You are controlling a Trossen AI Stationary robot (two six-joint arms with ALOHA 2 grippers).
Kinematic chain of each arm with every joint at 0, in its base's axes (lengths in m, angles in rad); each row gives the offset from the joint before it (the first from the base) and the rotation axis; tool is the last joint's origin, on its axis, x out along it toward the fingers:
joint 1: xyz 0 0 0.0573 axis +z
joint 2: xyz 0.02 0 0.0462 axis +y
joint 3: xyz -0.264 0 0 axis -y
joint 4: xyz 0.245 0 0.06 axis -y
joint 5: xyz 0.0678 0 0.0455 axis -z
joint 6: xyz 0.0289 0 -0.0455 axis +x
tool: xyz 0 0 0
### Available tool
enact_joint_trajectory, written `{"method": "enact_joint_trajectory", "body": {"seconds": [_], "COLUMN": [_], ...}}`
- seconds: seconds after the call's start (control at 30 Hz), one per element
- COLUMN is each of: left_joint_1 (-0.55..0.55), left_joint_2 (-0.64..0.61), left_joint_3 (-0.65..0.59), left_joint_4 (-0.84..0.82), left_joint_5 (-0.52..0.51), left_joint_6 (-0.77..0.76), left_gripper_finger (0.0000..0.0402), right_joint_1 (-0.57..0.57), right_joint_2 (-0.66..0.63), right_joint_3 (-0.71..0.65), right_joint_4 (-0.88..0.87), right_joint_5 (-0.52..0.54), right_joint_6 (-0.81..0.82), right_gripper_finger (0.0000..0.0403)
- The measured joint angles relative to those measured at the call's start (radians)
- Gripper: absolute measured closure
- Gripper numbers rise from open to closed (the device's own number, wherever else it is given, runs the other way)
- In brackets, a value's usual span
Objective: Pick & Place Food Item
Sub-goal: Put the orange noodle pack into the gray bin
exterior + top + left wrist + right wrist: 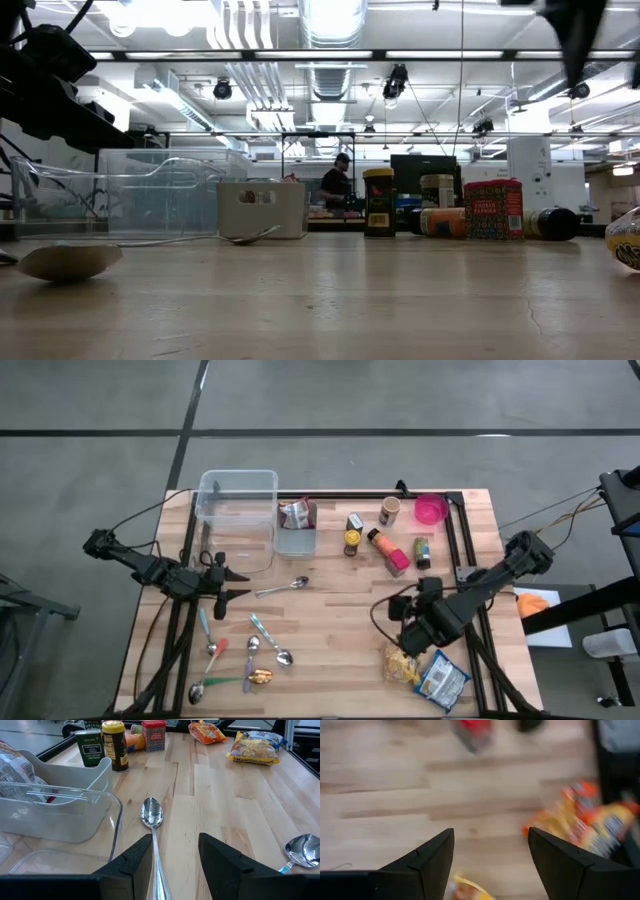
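Left wrist view: the left gripper is seen with its two dark fingers spread apart and nothing held between them; the handle of a silver spoon runs into the gap, its bowl lying on the wood just ahead. Beyond the spoon stand a white bin holding a wrapped packet, a dark green box, a yellow-capped jar and a red tin, details that are not legible from above.

In the right wrist view the right gripper is likewise shown with fingers parted and empty. Part of a yellow packet is glimpsed under the gap (whether it is touched cannot be told), and orange-and-yellow packets lie blurred off to one side.

Only the high view gives the whole layout: the left gripper is placed beside the clear tub at the table's left half, while the right gripper hangs just above the yellow noodle packet near the front edge, with a blue-and-white pouch next to it. A pink bowl sits at the far edge, and coloured spoons are scattered at the front left.

The low view adds a person standing in the room behind the table.
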Motion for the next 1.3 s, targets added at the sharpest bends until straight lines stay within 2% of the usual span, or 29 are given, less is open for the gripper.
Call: {"method": "enact_joint_trajectory", "body": {"seconds": [0.37,0.63,0.83,1.3], "left_joint_1": [0.000,0.000,0.000,0.000], "left_joint_2": [0.000,0.000,0.000,0.000], "left_joint_3": [0.000,0.000,0.000,0.000], "left_joint_4": [0.000,0.000,0.000,0.000], "left_joint_5": [0.000,0.000,0.000,0.000], "left_joint_6": [0.000,0.000,0.000,0.000], "left_gripper_finger": [0.0238,0.0238,0.0238,0.0238], "right_joint_1": [-0.047,-0.091,-0.115,-0.117], "right_joint_2": [-0.001,-0.001,-0.001,0.052], "right_joint_3": [-0.188,-0.326,-0.389,-0.480], "right_joint_4": [0.001,0.013,0.073,0.155], "right_joint_5": [-0.130,-0.154,-0.209,-0.235], "right_joint_6": [0.031,0.036,0.042,0.042], "right_gripper_finger": [0.0152,0.0152,0.0152,0.0152]}}
